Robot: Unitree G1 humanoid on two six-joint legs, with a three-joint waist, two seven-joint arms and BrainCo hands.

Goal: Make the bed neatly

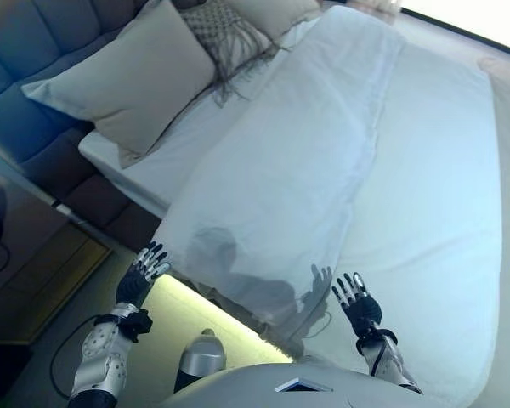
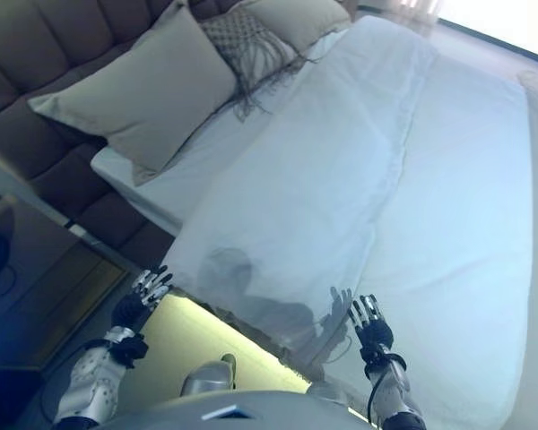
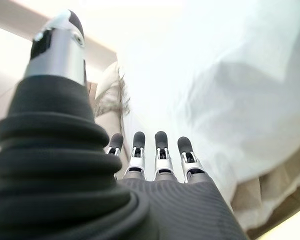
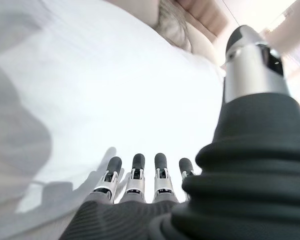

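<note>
A white duvet lies folded over lengthwise on the bed, its near corner hanging over the bed's side edge. The white sheet is bare to the right of it. My left hand is open, fingers straight, held in the air just left of the duvet's near corner, touching nothing; it also shows in the left wrist view. My right hand is open, fingers straight, above the near edge of the bed at the duvet's fold; it also shows in the right wrist view.
A large beige pillow leans on the padded headboard at the far left, with a patterned fringed cushion and another pillow beyond. A dark bedside table stands left of my left arm.
</note>
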